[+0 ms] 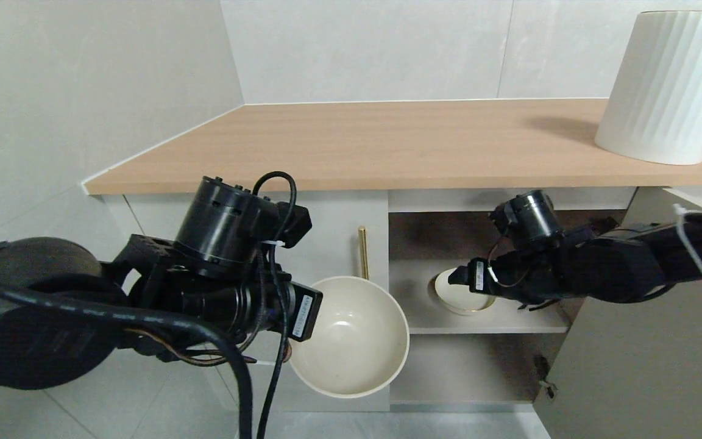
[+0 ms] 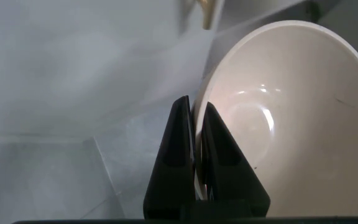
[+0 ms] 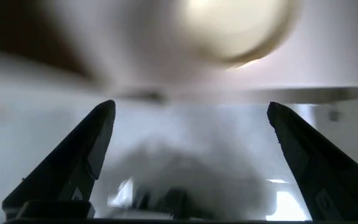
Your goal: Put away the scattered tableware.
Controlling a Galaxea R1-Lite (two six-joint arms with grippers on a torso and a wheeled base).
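A large cream bowl (image 1: pixel 351 335) hangs tilted in front of the closed cabinet door, well above the floor. My left gripper (image 1: pixel 302 317) is shut on its rim; in the left wrist view the fingers (image 2: pixel 180 134) pinch the bowl's wall (image 2: pixel 284 118). A smaller cream bowl (image 1: pixel 457 297) rests on the middle shelf (image 1: pixel 479 323) inside the open cabinet. My right gripper (image 1: pixel 457 277) is at that bowl, just inside the cabinet opening. Its fingers (image 3: pixel 98 143) stand wide open with nothing between them, and the small bowl (image 3: pixel 235 25) lies beyond the tips.
A wooden countertop (image 1: pixel 387 140) runs above the cabinet, with a white ribbed cylinder (image 1: pixel 668 85) at its right end. The cabinet's right door (image 1: pixel 631 341) stands swung open. A gold handle (image 1: pixel 362 251) sits on the closed left door. Walls close in on the left and behind.
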